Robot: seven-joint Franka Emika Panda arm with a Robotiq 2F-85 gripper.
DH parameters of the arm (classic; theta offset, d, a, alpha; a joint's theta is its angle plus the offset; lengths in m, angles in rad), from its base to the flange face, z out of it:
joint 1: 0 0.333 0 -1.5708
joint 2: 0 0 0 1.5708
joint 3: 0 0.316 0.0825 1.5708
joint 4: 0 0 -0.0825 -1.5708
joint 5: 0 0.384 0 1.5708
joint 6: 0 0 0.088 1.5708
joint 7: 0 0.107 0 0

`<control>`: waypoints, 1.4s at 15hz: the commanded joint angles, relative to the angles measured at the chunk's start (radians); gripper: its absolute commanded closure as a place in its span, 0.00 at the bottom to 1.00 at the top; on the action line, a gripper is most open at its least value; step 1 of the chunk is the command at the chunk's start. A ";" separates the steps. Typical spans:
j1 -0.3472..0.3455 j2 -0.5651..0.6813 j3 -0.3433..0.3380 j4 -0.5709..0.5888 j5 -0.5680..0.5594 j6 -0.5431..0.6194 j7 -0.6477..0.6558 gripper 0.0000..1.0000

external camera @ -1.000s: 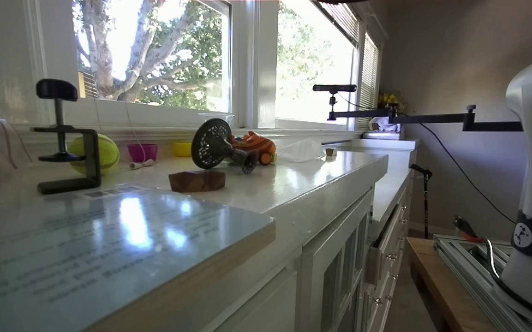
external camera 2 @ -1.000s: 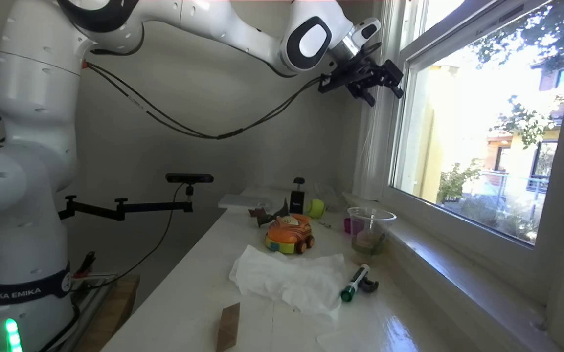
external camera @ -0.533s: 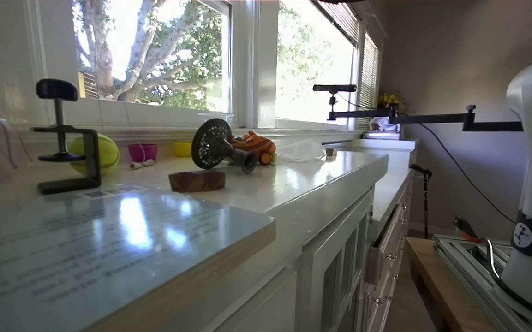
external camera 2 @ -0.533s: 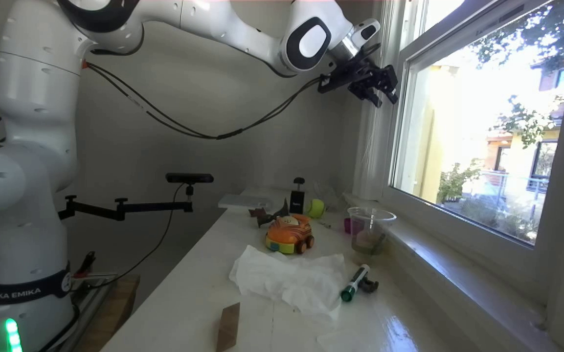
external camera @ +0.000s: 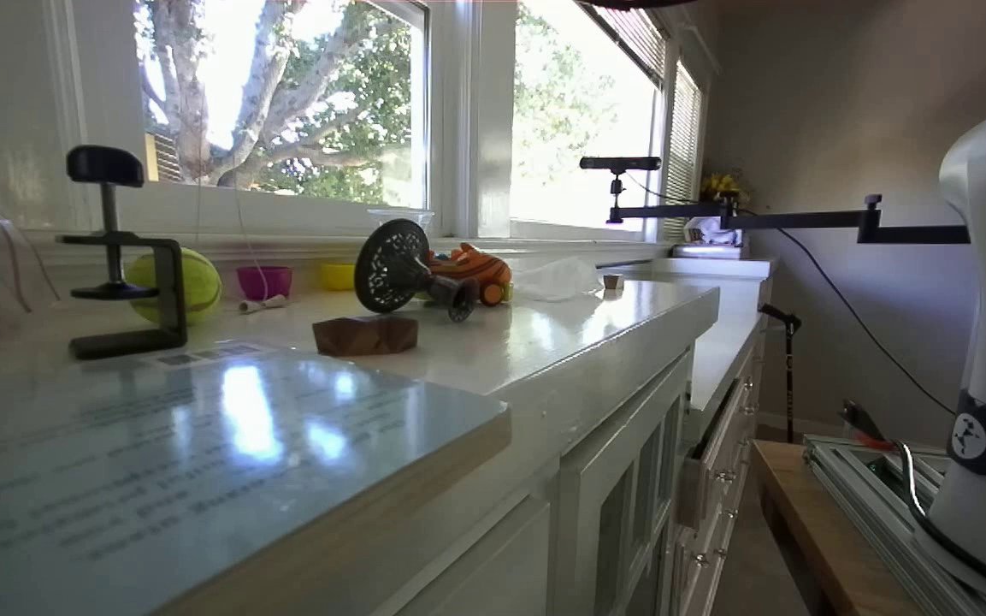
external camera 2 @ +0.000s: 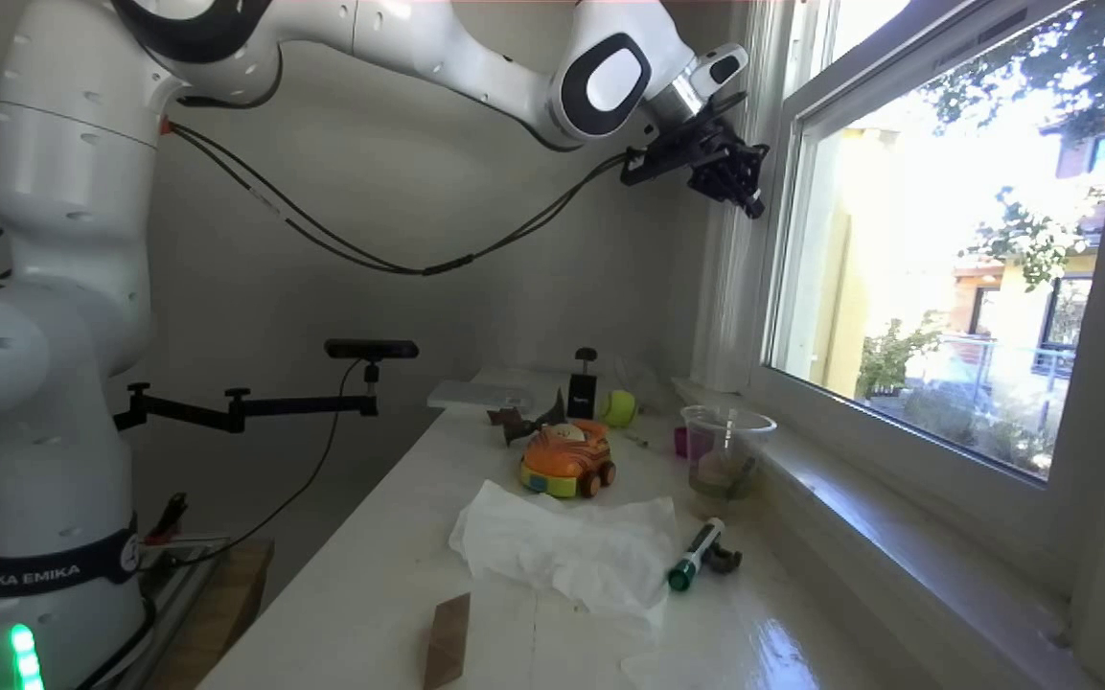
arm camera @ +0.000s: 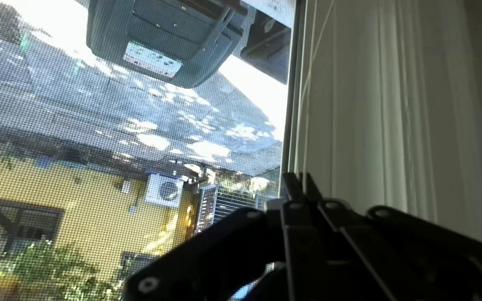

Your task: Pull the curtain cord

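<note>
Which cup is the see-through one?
The clear plastic cup: the purple cup behind it shows through its side. The purple cup and the yellow cup are solid colours.

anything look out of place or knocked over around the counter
Yes. In an exterior view, a dark stand lies sideways on the counter, its perforated disc on edge, so it may have tipped over. Below, one drawer sits partly open, with a dark opening showing along its top. Nothing is plainly spilled or broken.
</note>
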 commanded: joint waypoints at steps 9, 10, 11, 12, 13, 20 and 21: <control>0.008 -0.063 0.080 -0.079 0.108 -0.060 -0.140 1.00; 0.009 -0.067 0.093 -0.083 0.130 -0.066 -0.168 1.00; 0.011 -0.071 0.106 -0.087 0.155 -0.074 -0.204 1.00; 0.011 -0.075 0.118 -0.092 0.182 -0.077 -0.237 1.00; 0.013 -0.079 0.130 -0.095 0.207 -0.083 -0.270 1.00; 0.026 -0.093 0.192 -0.120 0.370 -0.106 -0.458 1.00; 0.028 -0.098 0.198 -0.132 0.385 -0.117 -0.478 1.00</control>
